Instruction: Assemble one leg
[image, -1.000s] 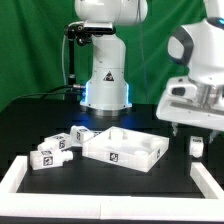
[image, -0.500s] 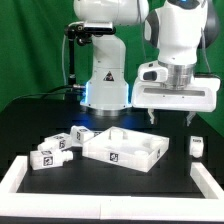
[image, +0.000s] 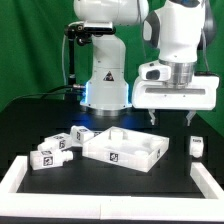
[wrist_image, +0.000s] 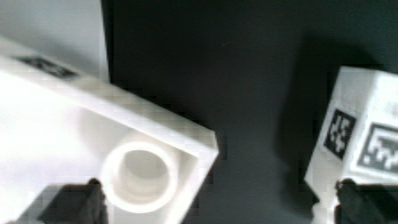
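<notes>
My gripper (image: 170, 118) hangs open and empty above the black table, over the right end of the white tabletop panel (image: 125, 147). One leg (image: 197, 146), a stubby white post with tag stickers, lies on the table to the exterior view's right of the panel, below and right of my fingers. Other legs (image: 55, 150) lie in a group left of the panel. In the wrist view the panel's corner with a round hole (wrist_image: 143, 172) and the tagged leg (wrist_image: 365, 125) show, with my gripper (wrist_image: 217, 208) open between them.
The arm's white base (image: 105, 80) stands behind the panel. A white frame edge (image: 20, 178) runs along the front left and another (image: 207, 180) along the front right of the table.
My gripper has moved from the far right, above the single leg, up and to the exterior view's left. In the last half second it has hardly moved.
</notes>
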